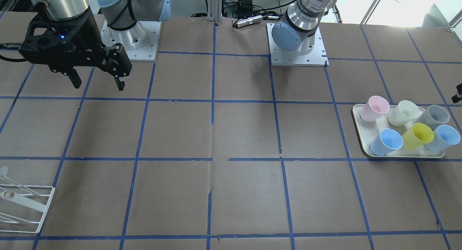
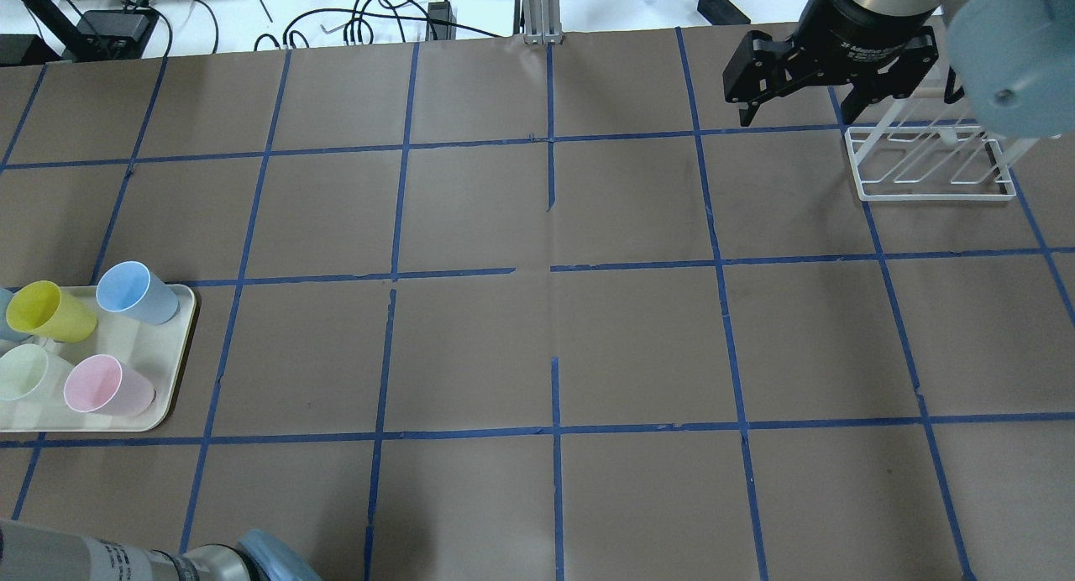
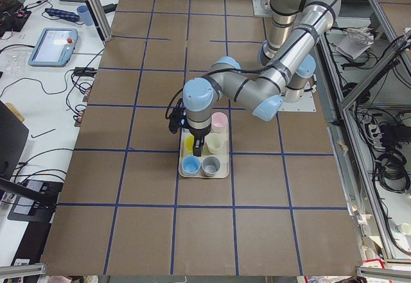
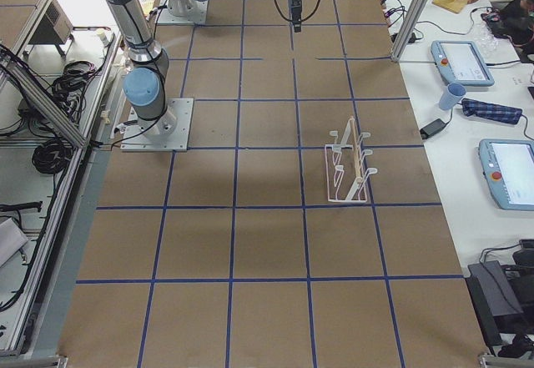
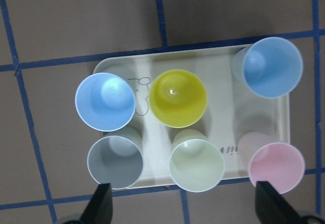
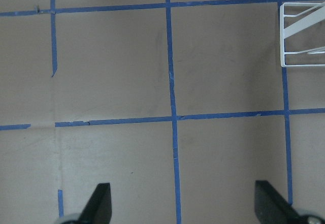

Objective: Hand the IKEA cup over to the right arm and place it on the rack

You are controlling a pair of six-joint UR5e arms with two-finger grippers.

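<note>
Looking down from behind the robot, a brown surface (image 2: 470,354) gridded with blue tape (image 2: 550,102) runs from a cream tray (image 2: 172,346) at the far left to a white wire rack (image 2: 932,196) at the far right. Six plastic cups stand upright on the tray, mouths up. The pale grey IKEA cup (image 5: 114,162) stands in one corner of the tray, just beside a cream-green cup (image 5: 197,165) and a light blue cup (image 5: 105,101). A yellow cup (image 5: 176,98), a second light blue cup (image 5: 271,66) and a pink cup (image 5: 277,165) take the other places. The left claw (image 5: 182,203) hangs above the tray with its fingers spread apart. Toward the right, the right claw (image 2: 794,111) hovers over the surface near the rack, its fingers also apart.
</note>
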